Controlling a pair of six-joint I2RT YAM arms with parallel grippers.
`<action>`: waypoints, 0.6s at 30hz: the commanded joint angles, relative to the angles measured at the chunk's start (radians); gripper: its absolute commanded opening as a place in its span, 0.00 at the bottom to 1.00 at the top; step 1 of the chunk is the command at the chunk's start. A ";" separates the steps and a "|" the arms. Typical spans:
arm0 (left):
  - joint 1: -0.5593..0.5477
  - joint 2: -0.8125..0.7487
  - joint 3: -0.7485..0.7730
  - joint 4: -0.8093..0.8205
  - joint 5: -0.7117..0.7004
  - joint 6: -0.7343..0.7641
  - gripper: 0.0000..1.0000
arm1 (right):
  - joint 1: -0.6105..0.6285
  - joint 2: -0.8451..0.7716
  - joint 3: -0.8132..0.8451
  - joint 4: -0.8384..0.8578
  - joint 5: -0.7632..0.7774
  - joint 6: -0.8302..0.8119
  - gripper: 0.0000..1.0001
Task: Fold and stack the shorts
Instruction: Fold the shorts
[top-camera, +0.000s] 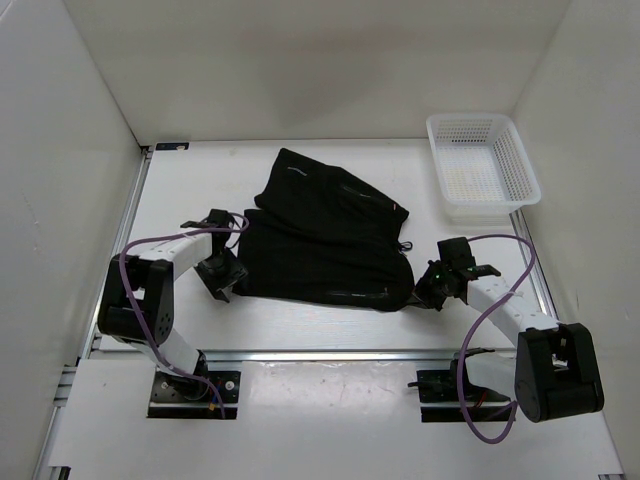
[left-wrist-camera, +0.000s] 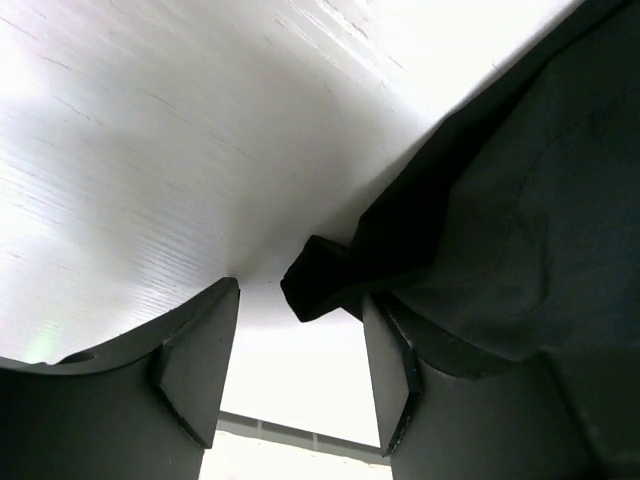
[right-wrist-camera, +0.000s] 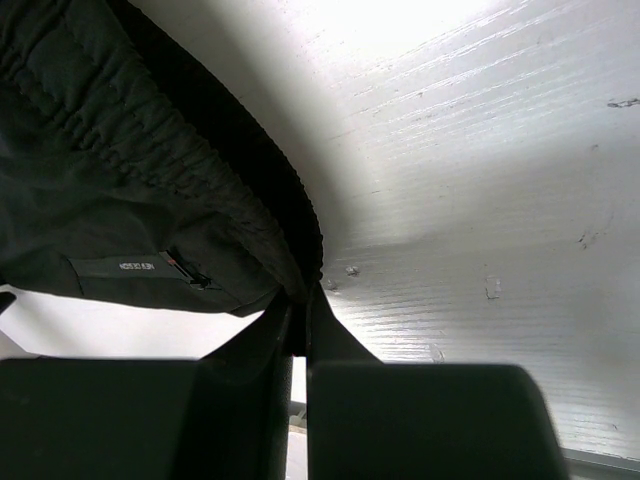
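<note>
- Black shorts (top-camera: 330, 240) heaped mid-tabletop (top-camera: 330, 325), near edge toward the arms.
- Left hand (left-wrist-camera: 300, 370) spread at left corner.
- Right hand (right-wrist-camera: 300, 325) pinching waistband edge.
- Basket (top-camera: 470, 120) well apart, far right.

Inspector: Lighting?
Me: Bright, even, from overhead, with soft shadows. The table (left-wrist-camera: 150, 150) glares white in both my wrist views.
Inspector: Focus?
Me: Overhead view sharp. My own fingers (left-wrist-camera: 200, 370) blur up close, and the shorts (top-camera: 330, 240) read as near-featureless black.

Black shorts (top-camera: 330, 240) (white basket (top-camera: 484, 205))
</note>
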 joint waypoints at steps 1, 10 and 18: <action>0.005 -0.047 0.016 0.020 -0.033 -0.004 0.64 | -0.004 -0.017 0.030 -0.027 0.018 -0.021 0.00; -0.006 -0.184 0.018 0.029 0.025 0.016 0.60 | -0.004 -0.017 0.030 -0.036 0.009 -0.039 0.00; -0.015 -0.123 -0.005 0.029 0.036 0.058 0.75 | -0.004 0.001 0.049 -0.045 0.009 -0.049 0.00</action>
